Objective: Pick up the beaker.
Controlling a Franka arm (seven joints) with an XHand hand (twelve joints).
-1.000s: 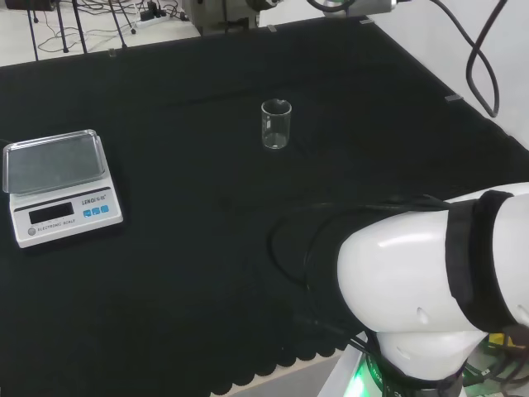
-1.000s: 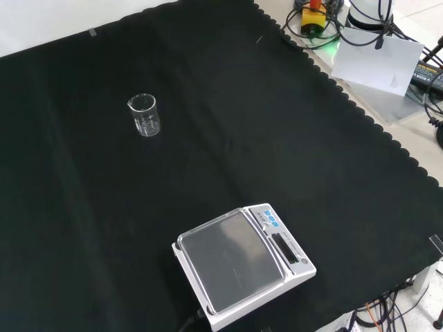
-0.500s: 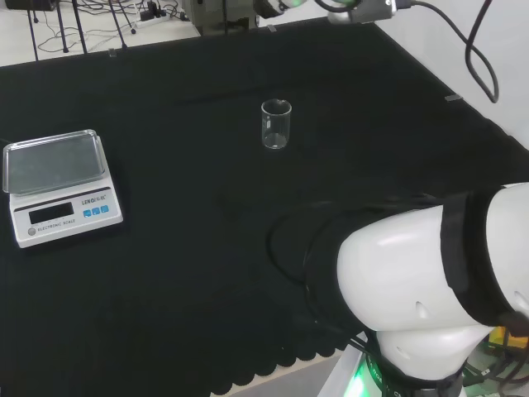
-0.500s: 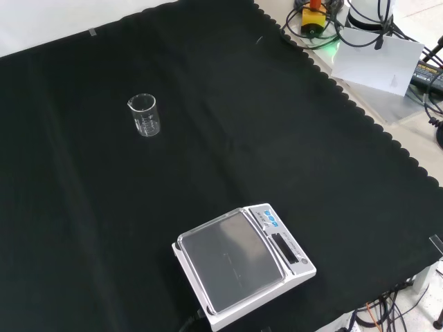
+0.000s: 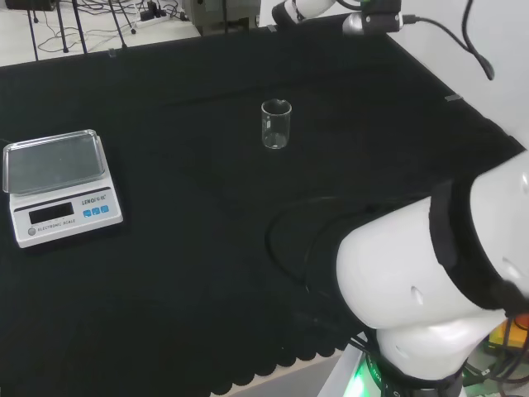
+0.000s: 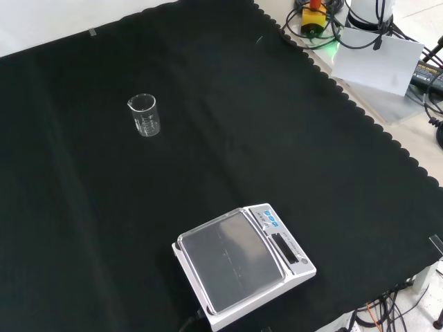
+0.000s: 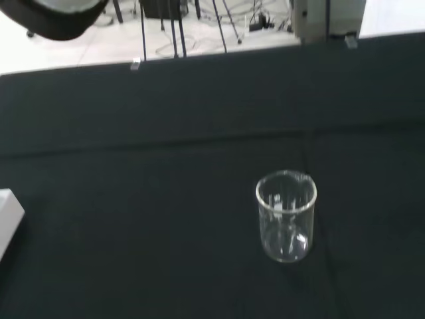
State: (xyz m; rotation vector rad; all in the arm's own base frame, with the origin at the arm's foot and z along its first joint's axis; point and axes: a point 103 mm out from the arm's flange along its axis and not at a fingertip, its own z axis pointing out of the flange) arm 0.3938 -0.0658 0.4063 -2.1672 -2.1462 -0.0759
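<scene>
Glimpsed as a blurred black and white edge in the wrist view, the hand [image 7: 60, 13], high above the black cloth and well apart from its target; open or closed, impossible to tell from here. Ahead of it, alone on the cloth-covered tabletop [image 5: 165, 289], a small clear glass beaker [image 7: 286, 224], upright, mouth up, pouring lip at the rim, apparently empty. In the head view, standing toward the far middle of the cloth; in the front view, at upper left. Well apart from it, an electronic scale [image 6: 242, 266] with a bare steel pan, at the near edge in the front view and at the left in the head view. Not yet touched, so the pickup judged to be at its very start: an approach, then a grasp. Likely light, rigid, smooth and slippery, and breakable if tipped or dropped. Best taken around the middle of the straight wall, from opposite sides, below the flared rim and away from the lip, then lifted straight up to avoid knocking it over.
</scene>
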